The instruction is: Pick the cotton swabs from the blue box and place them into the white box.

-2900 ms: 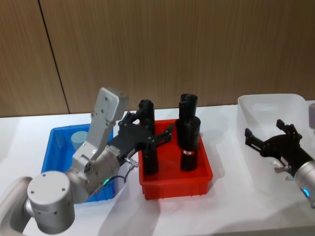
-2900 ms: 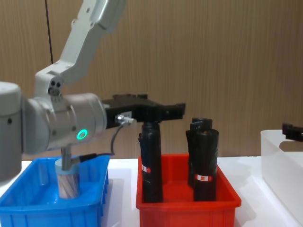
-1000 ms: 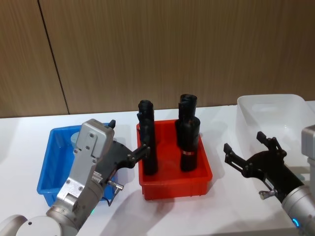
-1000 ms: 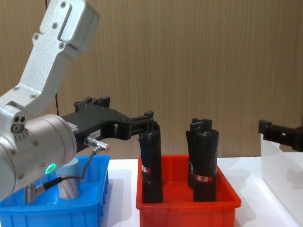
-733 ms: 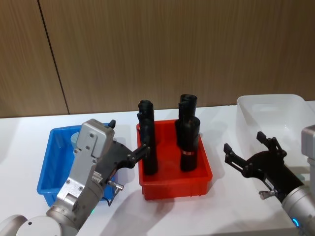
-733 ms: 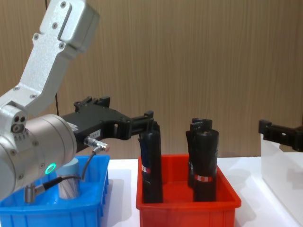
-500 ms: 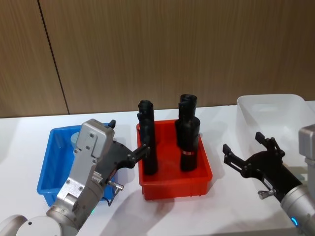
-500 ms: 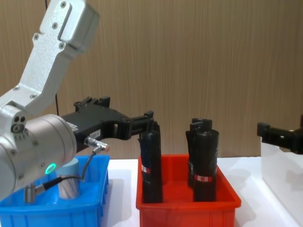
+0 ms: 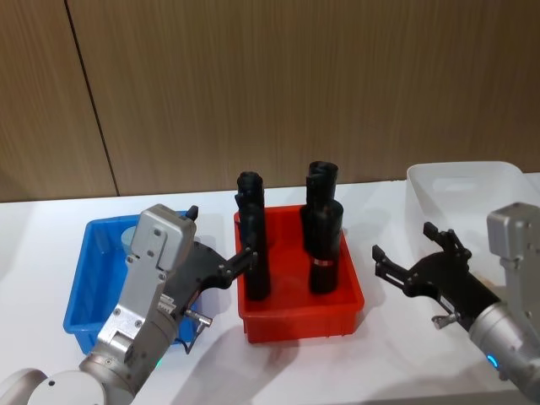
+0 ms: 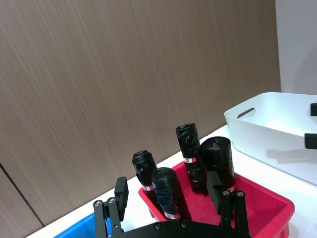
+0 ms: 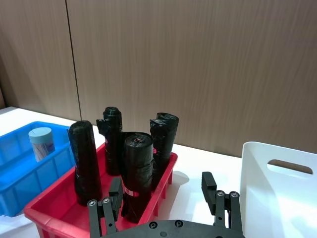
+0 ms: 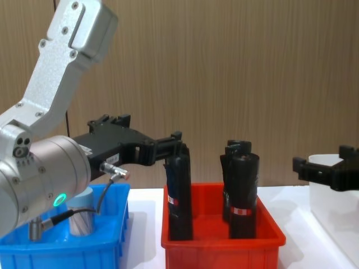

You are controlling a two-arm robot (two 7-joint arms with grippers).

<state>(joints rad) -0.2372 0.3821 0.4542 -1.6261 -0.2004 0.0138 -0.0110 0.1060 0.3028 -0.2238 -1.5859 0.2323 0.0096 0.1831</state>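
One jar of cotton swabs [image 12: 82, 216], clear with a pale blue lid, stands in the blue box [image 12: 61, 255]; the right wrist view shows the jar [image 11: 41, 143] too. In the head view my left arm hides most of it inside the blue box [image 9: 89, 278]. My left gripper [image 9: 240, 261] hangs open and empty above the blue box's right edge, pointing at the red bin. At the far right stands the white box [image 9: 460, 190]. My right gripper [image 9: 407, 245] is open and empty, hovering between the red bin and the white box.
A red bin [image 9: 304, 316] sits in the middle and holds several tall black rolls [image 9: 324, 245] with red labels. They rise to about the height of both grippers. White tabletop lies in front of the bins, with a wooden wall behind.
My right gripper has slid left, away from the white box toward the red bin. The left arm, which earlier drew back and lower, has held still for the last second.
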